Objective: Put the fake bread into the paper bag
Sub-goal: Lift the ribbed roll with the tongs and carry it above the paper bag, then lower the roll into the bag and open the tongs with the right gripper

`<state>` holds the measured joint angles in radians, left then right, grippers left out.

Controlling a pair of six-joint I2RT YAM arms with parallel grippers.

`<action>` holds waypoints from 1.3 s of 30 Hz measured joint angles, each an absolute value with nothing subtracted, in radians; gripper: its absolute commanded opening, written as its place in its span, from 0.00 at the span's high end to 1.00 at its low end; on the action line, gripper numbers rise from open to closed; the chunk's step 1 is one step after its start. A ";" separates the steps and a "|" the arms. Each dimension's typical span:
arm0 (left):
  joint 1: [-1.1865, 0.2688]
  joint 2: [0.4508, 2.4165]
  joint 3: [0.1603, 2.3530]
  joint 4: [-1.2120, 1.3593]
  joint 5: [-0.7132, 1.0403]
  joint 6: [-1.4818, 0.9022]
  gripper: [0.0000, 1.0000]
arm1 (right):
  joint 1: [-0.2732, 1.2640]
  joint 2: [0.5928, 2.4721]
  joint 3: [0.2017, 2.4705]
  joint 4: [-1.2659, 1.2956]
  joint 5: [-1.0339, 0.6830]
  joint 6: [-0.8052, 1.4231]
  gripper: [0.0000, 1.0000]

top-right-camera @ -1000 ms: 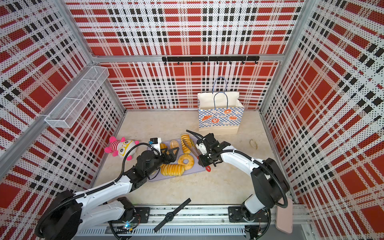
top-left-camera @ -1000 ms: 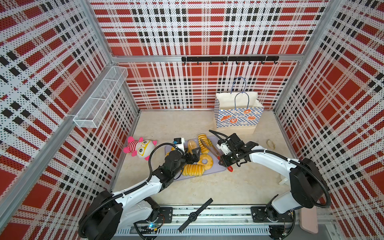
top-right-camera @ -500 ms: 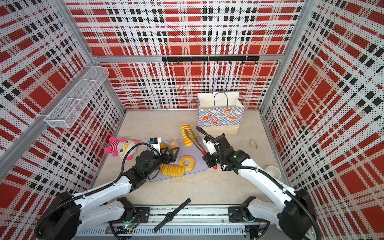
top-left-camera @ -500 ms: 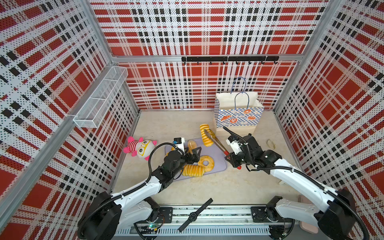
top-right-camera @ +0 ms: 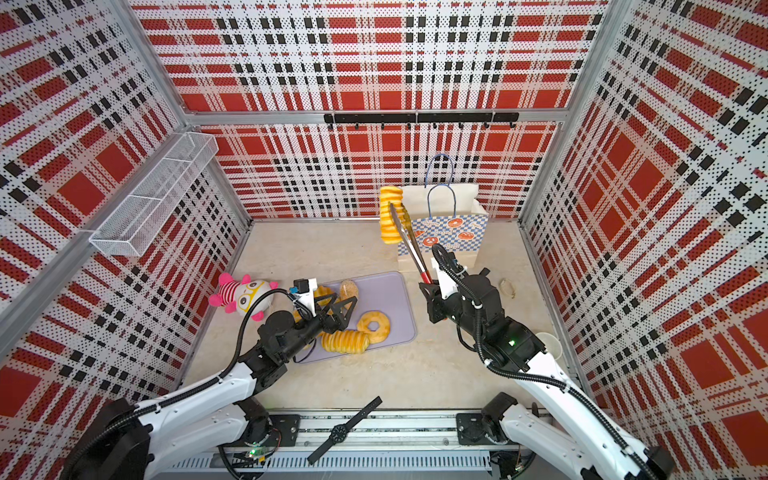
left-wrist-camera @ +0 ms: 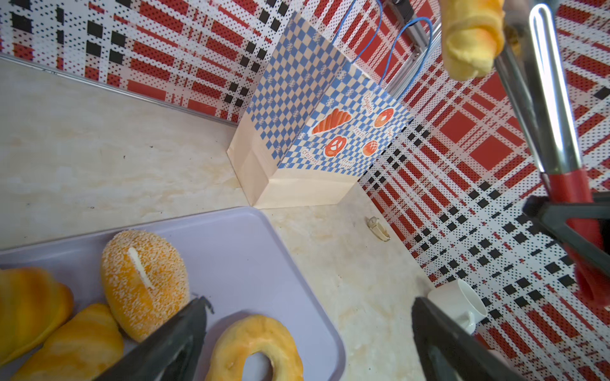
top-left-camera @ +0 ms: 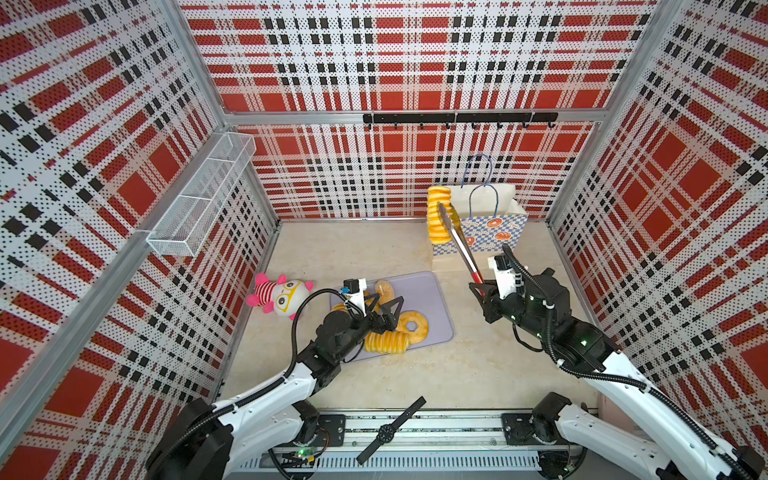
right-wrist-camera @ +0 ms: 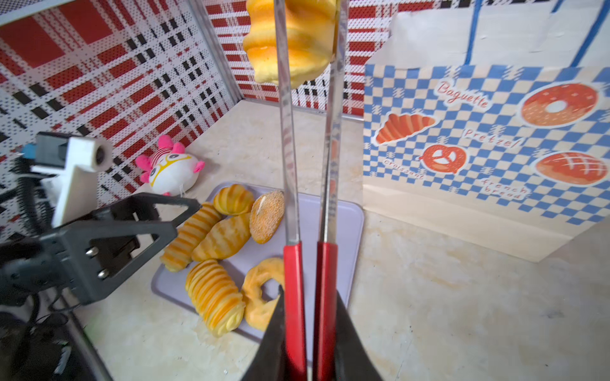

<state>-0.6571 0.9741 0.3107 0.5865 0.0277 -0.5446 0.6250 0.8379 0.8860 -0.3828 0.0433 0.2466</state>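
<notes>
Roughly early-to-mid task, by my read. The right gripper (top-left-camera: 480,289) is clenched on the red handles of the tongs (top-left-camera: 459,241). The tong tips pinch one ridged loaf (top-left-camera: 437,212) of the fake bread, held up in the air. In both top views it sits just beside the upper edge of the paper bag (top-left-camera: 494,235), on the doll side and not over the mouth. So this looks like the carry step, with the drop not yet done.

The left gripper (top-left-camera: 386,305) has its jaws spread wide with nothing between them, and hovers over the purple tray (top-left-camera: 428,291).

I count six pieces on the tray:
- seeded bun (left-wrist-camera: 143,280)
- ring doughnut (left-wrist-camera: 257,330)
- second ridged loaf (right-wrist-camera: 214,293)
- long striped loaf (right-wrist-camera: 191,237)
- croissant-shaped piece (right-wrist-camera: 222,236)
- round bun (right-wrist-camera: 233,199)

The bag stands upright near the back wall, close to the tray's far corner. No view shows its inside, so I can't tell if anything is bagged.

Left to do, as I judge it: get the loaf over the opening, release it, then repeat for the six. The plush doll (top-left-camera: 278,293) lies off the tray and isn't part of the job.
</notes>
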 measured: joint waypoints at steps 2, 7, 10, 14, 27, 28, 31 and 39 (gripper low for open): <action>-0.667 0.966 0.307 0.603 0.035 -0.536 0.02 | 0.625 0.854 0.891 -0.361 0.096 0.242 0.84; -0.693 0.965 0.307 0.633 0.046 -0.517 0.02 | 0.625 0.931 0.925 -0.310 0.190 0.220 0.84; -0.699 0.967 0.307 0.643 0.045 -0.511 0.02 | 0.625 0.983 0.952 -0.287 0.237 0.207 0.84; -0.703 0.977 0.307 0.645 0.045 -0.507 0.02 | 0.625 1.044 0.979 -0.264 0.305 0.193 0.84; -0.709 0.977 0.307 0.647 0.045 -0.500 0.02 | 0.625 1.171 1.056 -0.256 0.510 0.153 0.83; -0.709 0.976 0.307 0.647 0.045 -0.500 0.02 | 0.625 1.182 1.062 -0.256 0.518 0.151 0.83; -0.709 0.971 0.307 0.648 0.045 -0.500 0.02 | 0.625 1.211 1.073 -0.257 0.527 0.146 0.82; -0.709 0.970 0.307 0.648 0.045 -0.500 0.02 | 0.625 1.303 1.116 -0.265 0.542 0.121 0.81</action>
